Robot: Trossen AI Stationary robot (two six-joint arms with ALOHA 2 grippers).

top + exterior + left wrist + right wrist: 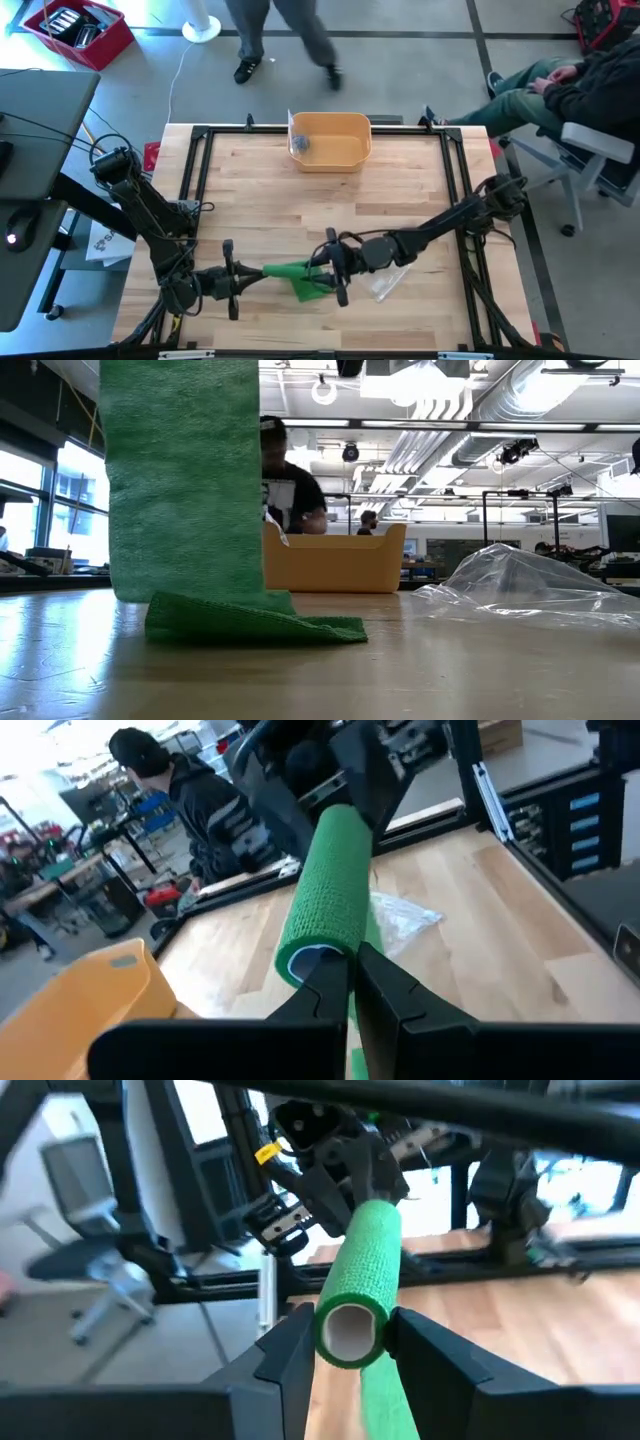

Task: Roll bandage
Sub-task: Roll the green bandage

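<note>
The wooden desk point(300, 190) carries a yellow bin point(331, 140) at its far edge and a crumpled clear plastic bag point(388, 282) near the front, just beside the right arm. Both arms meet well above the front middle of the desk, where the green bandage point(298, 276) is held between them as a roll lifted off the wood, with a loose tail hanging down and folding onto the surface. The left end effector point(350, 982) pinches one end of the roll with its fingers nearly together, gripping the rim of the core; the right end effector point(350, 1342) straddles the other end, its fingers spread around the white tube and touching its sides. The bandage looks light, soft and stretchy, likely to cling to itself, so the stiff core ends seem the safest places to hold. The low view shows only the hanging cloth, cut off above, and neither end effector.
</note>
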